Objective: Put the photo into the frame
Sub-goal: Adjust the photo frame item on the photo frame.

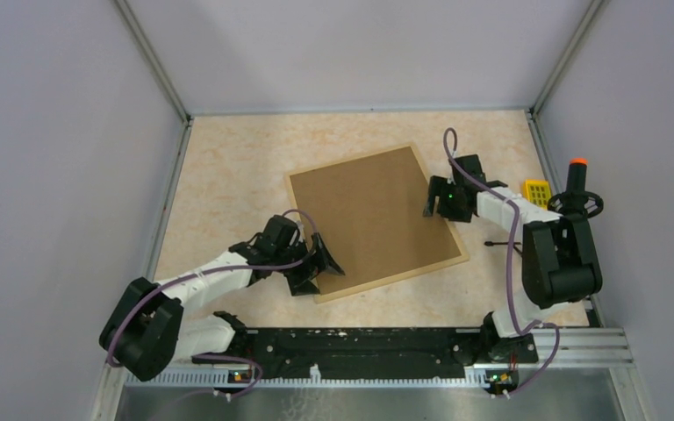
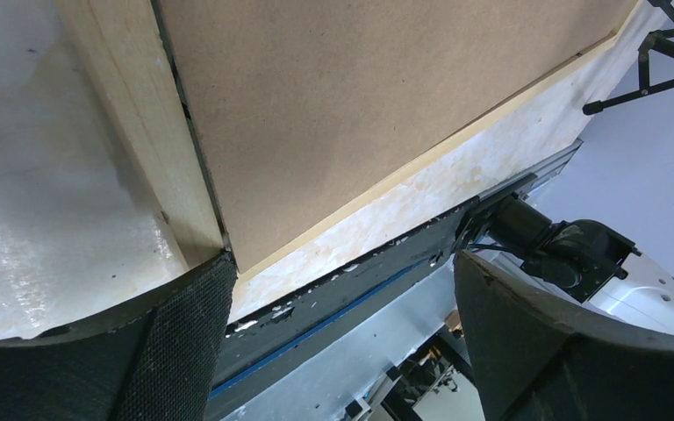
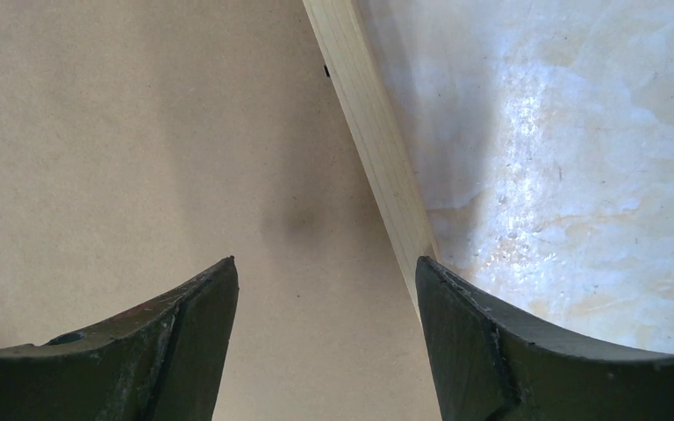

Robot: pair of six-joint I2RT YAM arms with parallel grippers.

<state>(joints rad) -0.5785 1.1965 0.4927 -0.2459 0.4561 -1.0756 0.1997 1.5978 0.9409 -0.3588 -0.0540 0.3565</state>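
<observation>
Plainly, the frame lies flat and slightly turned in the middle of the table, its back upward, with the brown backing board filling it. The left gripper sits at the frame's near-left corner with its jaws spread wide and nothing between them. From the left wrist we see the pale moulding run down to that corner, right at the tip of one finger. We cannot tell whether they touch.

The right gripper hangs over the frame's right side, also parted and empty. In the right wrist view its gap straddles the moulding. One finger is over the board and the other is over the bare table.

The moulding is thin, light, natural wood with a faint straight grain and square edges. The board is matte, fibrous and evenly tan, and a dark seam separates it from the wood. The tabletop is glossy, marbled in cream and pale orange. The left gripper's dark fingers are curved, and a fine cross-hatched texture shows on one inner face.

Well to the right stand a small yellow block with a grid of dark squares and a black stand with an orange tip. Any lettering on them is too small to read. A black strip and a ribbed metal rail run along the near edge by the arm bases.
</observation>
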